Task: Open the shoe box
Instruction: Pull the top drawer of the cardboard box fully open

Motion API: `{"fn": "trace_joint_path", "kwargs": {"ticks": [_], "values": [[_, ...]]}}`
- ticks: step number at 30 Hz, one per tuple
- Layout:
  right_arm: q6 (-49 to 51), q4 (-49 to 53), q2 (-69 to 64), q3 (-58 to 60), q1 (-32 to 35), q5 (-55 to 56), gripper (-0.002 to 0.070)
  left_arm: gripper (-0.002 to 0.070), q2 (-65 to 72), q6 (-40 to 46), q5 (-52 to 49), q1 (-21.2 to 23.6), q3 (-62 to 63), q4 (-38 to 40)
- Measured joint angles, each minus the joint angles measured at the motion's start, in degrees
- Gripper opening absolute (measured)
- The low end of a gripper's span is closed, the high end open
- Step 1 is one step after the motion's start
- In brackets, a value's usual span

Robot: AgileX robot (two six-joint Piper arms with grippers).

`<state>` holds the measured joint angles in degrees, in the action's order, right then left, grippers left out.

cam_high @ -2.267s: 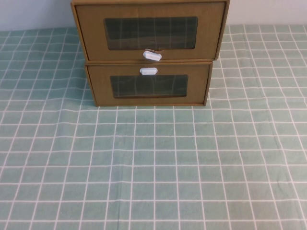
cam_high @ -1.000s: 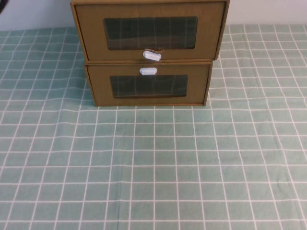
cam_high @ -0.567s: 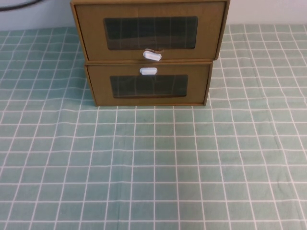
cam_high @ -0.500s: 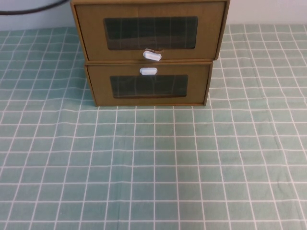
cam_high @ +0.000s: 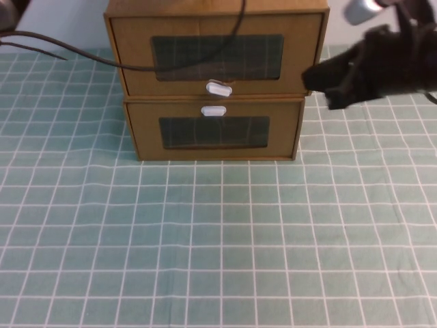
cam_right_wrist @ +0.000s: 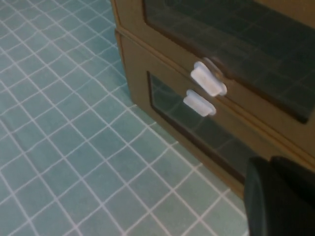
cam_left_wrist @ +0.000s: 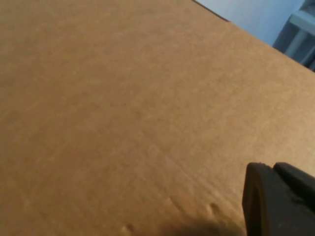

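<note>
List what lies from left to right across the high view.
Black cable → stacked shoe boxes → right gripper, shut, beside them. The left gripper is out of that view, close against cardboard.

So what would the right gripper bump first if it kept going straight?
Probably the upper shoe box, on its brown front near its white handle, though depth is hard to judge. The right gripper, shut, hovers just right of the stacked shoe boxes; the left gripper is close against plain cardboard.

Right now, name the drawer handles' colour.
White oval plastic handles, clearest in right wrist view. Right pincer beside brown cardboard boxes; left pincer over their top.
</note>
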<state>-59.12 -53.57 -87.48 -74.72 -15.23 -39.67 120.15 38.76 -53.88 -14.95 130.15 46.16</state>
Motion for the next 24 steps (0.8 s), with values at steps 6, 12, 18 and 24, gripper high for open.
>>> {"fn": "trace_joint_path", "kwargs": {"ticks": [6,12,18,24], "values": [[-0.1,15.84,-7.67,-10.79,-6.62,1.37,-0.0014,-0.0005,1.54,0.96,0.13,-1.54,0.97,-3.87],[7.73,42.4,-13.59,-15.5,-12.7,4.85,-0.0014,-0.0006,2.8,-1.04,-0.31,-1.54,1.84,-4.25],[26.67,72.71,-18.15,-15.63,-16.61,8.46,-0.0014,-0.0006,3.43,-4.51,-0.31,-1.35,1.98,-0.83],[51.17,100.0,-20.28,-15.42,-17.57,10.62,-0.0014,-0.0006,3.9,-5.33,-0.44,-1.22,1.98,2.26]]}}
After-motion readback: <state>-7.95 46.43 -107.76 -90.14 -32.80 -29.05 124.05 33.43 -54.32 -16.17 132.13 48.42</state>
